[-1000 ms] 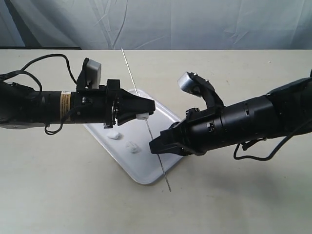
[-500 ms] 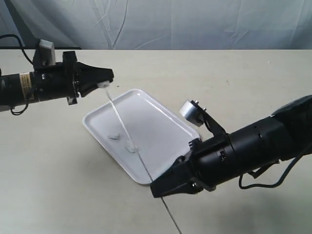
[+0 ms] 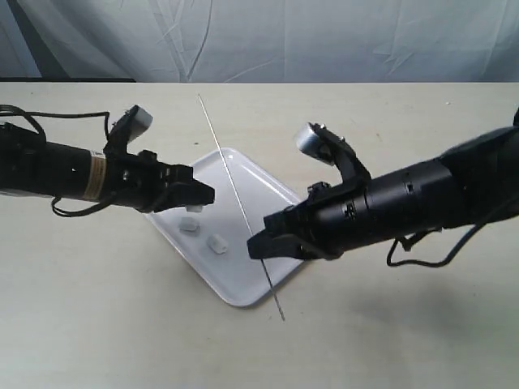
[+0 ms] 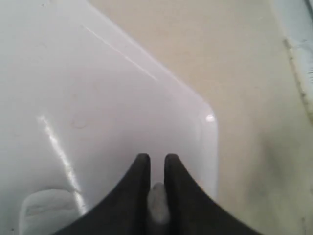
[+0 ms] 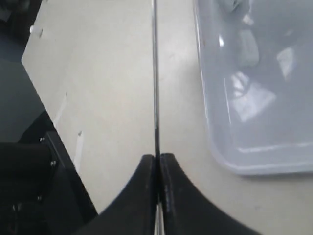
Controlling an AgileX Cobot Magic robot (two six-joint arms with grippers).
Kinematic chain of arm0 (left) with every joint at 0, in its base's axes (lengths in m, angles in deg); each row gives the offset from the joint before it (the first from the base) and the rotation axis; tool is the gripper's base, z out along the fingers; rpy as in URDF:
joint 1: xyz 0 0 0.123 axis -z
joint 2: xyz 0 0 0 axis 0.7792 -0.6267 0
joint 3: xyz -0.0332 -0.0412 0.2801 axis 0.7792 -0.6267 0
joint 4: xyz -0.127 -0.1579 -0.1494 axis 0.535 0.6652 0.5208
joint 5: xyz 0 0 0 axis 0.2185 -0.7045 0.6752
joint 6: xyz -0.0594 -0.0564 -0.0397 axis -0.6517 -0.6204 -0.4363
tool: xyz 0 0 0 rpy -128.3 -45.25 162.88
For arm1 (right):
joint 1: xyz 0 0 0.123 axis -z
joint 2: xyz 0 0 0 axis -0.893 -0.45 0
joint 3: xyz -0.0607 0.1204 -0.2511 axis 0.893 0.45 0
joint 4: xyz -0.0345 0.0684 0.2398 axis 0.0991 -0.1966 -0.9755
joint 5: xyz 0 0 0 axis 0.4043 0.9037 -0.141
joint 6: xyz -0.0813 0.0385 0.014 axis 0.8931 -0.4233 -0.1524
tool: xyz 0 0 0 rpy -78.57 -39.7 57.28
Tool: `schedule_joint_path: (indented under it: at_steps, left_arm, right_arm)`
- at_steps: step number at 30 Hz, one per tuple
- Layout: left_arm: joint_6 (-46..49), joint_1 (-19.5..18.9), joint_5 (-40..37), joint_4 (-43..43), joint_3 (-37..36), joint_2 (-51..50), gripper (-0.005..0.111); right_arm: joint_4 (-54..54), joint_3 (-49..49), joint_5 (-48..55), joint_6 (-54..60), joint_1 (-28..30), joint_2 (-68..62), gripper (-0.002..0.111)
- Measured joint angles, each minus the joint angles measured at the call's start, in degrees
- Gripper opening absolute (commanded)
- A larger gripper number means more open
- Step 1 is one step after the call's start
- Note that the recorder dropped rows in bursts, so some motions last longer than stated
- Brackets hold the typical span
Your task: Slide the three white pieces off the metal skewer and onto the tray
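On the left side, the left gripper hangs low over the left part of the tray. Its jaws are pressed on a small white piece, with only a narrow gap between the fingers, as the left wrist view shows. This piece is already off the rod, but it is not yet laid down.

A little in front of it, a second white piece and a third white piece lie flat on the tray floor, near each other but not touching.

Next comes the metal skewer. It crosses the tray on a slant, and the length that can be seen carries nothing. Its lower part is clamped between the tightly closed jaws of the right gripper, and the end sticks out past the tray corner.

In my judgement the task is almost finished. All three pieces are off the skewer and two rest on the tray. What is left is to let go of the last piece, which is over the tray.

The tabletop is plain and pale beige. Behind it hangs a wrinkled light grey-blue cloth.
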Motion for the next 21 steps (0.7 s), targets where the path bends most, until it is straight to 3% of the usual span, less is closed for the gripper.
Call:
schedule_joint_path:
  at_steps: [2, 8, 16, 21]
  left_arm:
    - [2.11, 2.92, -6.84, 0.59, 0.00, 0.00, 0.021]
    - [4.74, 4.59, -13.15, 2.56, 0.00, 0.00, 0.041]
    - [7.24, 4.73, -13.29, 5.34, 0.00, 0.00, 0.043]
    - [7.73, 2.19, -13.19, 3.31, 0.00, 2.27, 0.043]
  right_arm:
    - [5.53, -4.61, -2.91, -6.53, 0.00, 0.00, -0.001]
    - [24.05, -12.45, -6.65, -23.06, 0.00, -0.26, -0.001]
    - [31.60, -18.30, -5.76, -30.43, 0.00, -7.86, -0.001]
    - [31.94, -19.23, -4.37, -30.80, 0.00, -13.17, -0.001]
